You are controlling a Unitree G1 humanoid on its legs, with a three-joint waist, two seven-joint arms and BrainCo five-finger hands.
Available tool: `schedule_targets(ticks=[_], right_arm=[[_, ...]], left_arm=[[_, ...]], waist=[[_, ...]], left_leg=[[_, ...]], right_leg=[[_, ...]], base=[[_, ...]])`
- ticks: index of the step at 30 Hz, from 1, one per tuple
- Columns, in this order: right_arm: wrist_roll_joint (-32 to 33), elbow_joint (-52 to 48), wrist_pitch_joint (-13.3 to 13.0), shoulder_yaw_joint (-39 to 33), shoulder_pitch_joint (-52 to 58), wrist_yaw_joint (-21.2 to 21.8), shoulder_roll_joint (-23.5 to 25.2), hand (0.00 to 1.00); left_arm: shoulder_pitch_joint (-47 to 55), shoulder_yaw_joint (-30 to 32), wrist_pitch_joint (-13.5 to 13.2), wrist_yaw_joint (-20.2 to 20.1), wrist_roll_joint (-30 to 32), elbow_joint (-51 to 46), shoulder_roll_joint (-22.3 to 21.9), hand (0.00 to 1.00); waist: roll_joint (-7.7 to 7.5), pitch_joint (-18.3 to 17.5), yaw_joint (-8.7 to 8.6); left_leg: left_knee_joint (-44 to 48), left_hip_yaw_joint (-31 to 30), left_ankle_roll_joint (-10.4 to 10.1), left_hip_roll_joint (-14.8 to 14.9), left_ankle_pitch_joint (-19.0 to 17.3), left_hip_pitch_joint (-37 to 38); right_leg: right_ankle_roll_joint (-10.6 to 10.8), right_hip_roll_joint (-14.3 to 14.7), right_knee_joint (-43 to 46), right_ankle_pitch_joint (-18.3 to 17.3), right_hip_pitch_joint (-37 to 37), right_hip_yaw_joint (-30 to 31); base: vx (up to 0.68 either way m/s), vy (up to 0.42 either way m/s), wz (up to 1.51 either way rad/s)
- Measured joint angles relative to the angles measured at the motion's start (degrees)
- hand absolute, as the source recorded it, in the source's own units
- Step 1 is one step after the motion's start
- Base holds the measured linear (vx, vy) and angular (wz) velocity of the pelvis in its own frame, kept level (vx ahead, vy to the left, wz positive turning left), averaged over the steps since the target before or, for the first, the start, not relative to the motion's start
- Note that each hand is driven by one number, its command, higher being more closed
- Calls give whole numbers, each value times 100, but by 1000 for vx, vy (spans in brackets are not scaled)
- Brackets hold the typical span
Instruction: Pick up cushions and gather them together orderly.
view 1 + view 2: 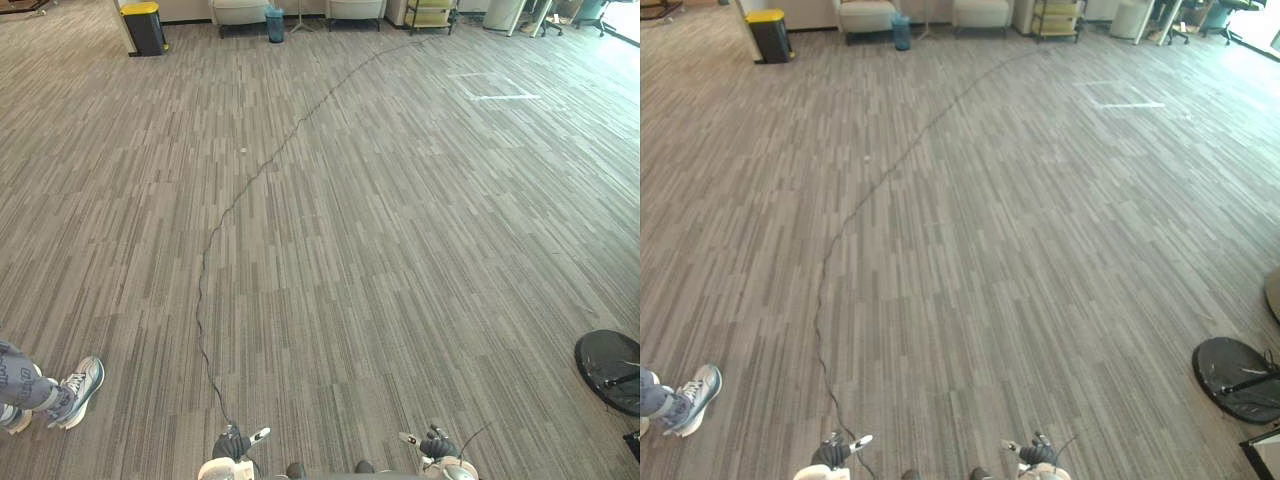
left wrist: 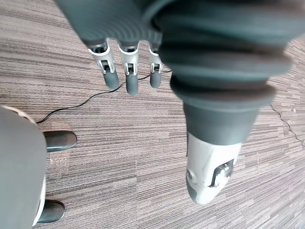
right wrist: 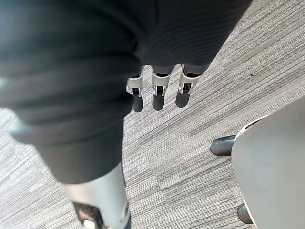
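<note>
My left hand (image 2: pixel 126 67) hangs beside my body over the grey striped carpet (image 2: pixel 143 143), its fingers straight and relaxed and its thumb apart, holding nothing. My right hand (image 3: pixel 159 90) hangs the same way on the other side, fingers straight and relaxed above the carpet (image 3: pixel 190 157), also holding nothing. Ahead, the grey carpet floor (image 1: pixel 380 230) stretches to the far wall.
Two pale armchairs (image 1: pixel 240 10) (image 1: pixel 355 8) stand at the far wall with a small teal bin (image 1: pixel 274 24) between them. A black bin with a yellow lid (image 1: pixel 145 27) is far left, a shelf cart (image 1: pixel 432 14) far right. A black round base (image 1: pixel 610 370) lies at right. A person's shoe (image 1: pixel 75 390) is lower left.
</note>
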Motion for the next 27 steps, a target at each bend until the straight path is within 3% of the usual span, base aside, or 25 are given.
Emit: schedule_targets(ticks=[5,9,11,13,14,16,17,20,22,23,24,25,26,27], right_arm=[[90,-2,1,-11,9,6,-9,0],[90,-22,-5,-27,1,7,-20,0],[92,-65,-19,-122,-7,10,-7,0],[101,-317,-19,-245,95,6,-23,0],[99,-497,-21,-238,154,-2,-16,0],[99,-599,-8,-217,189,-15,21,0],[96,-620,1,-224,176,-34,28,0],[87,-629,10,-228,145,-53,9,0],[82,-624,19,-227,99,-65,-7,0],[81,-602,23,-228,85,-82,-20,0],[80,-539,24,-226,76,-99,-32,0],[78,-358,40,-216,17,-95,10,0],[68,-333,39,-232,-47,-87,83,0],[59,-338,37,-238,-50,-87,140,0]], left_arm=[[-21,-33,4,0,10,0,7,0],[-27,-79,7,8,29,-9,15,0],[-133,30,11,6,44,-37,35,0],[-143,197,20,6,40,-202,-65,0],[-115,344,58,-15,45,-312,-120,0],[-111,563,104,-14,30,-552,-170,0],[-95,564,102,-12,29,-623,-173,0],[-67,553,72,-5,-32,-696,-192,0],[-73,555,17,3,-39,-740,-208,0],[-81,550,-16,10,-83,-743,-213,0],[-92,545,-25,21,-101,-727,-206,0],[-162,540,-33,24,-136,-687,-164,0],[-187,564,-40,23,-179,-671,-155,0],[-216,586,-44,10,-191,-682,-145,0]], waist=[[12,9,-4],[28,28,-12],[-25,144,4],[125,275,61],[190,305,53],[119,387,88],[136,398,104],[134,403,146],[134,406,180],[130,413,191],[71,400,232],[-35,361,248],[-37,348,276],[-74,353,322]], left_leg=[[2,-37,-1,8,2,-8],[75,-39,-56,40,-99,-105],[1123,24,-65,160,-647,-682],[2444,170,-123,528,-1293,-1152],[3499,407,-67,805,-1423,-1514],[5116,693,-132,1249,-1345,-2186],[5314,752,-127,1364,-1446,-2313],[4698,935,-146,1479,-1507,-2716],[3813,887,-266,1356,-1187,-2947],[3056,758,-304,1193,-578,-3025],[2972,791,-157,1057,-130,-2929],[3135,888,-56,893,-473,-2938],[3480,867,49,916,-775,-3079],[3702,879,159,917,-940,-3107]], right_leg=[[-8,1,69,-42,-23,-34],[-59,-5,529,-321,-280,-42],[-96,-47,827,-564,-465,-86],[-162,34,1106,-807,-484,-192],[-234,70,1352,-986,-511,-254],[-279,51,1554,-1230,-363,-257],[-281,32,1556,-1302,-271,-249],[-82,-281,1555,-1496,-104,-124],[139,-551,1509,-1631,-58,-9],[316,-744,1383,-1729,104,26],[370,-866,1277,-1757,210,60],[260,-1041,1163,-1643,301,125],[192,-1044,1154,-1386,282,159],[270,-1085,1227,-1269,303,188]], base=[[-20,-29,4],[-35,-31,2],[18,-58,10],[30,-55,7],[51,-19,14],[151,24,10],[292,70,0],[302,144,-15],[369,273,-31],[449,375,-19],[575,431,-12],[613,417,-6],[521,329,-2],[539,338,2]])
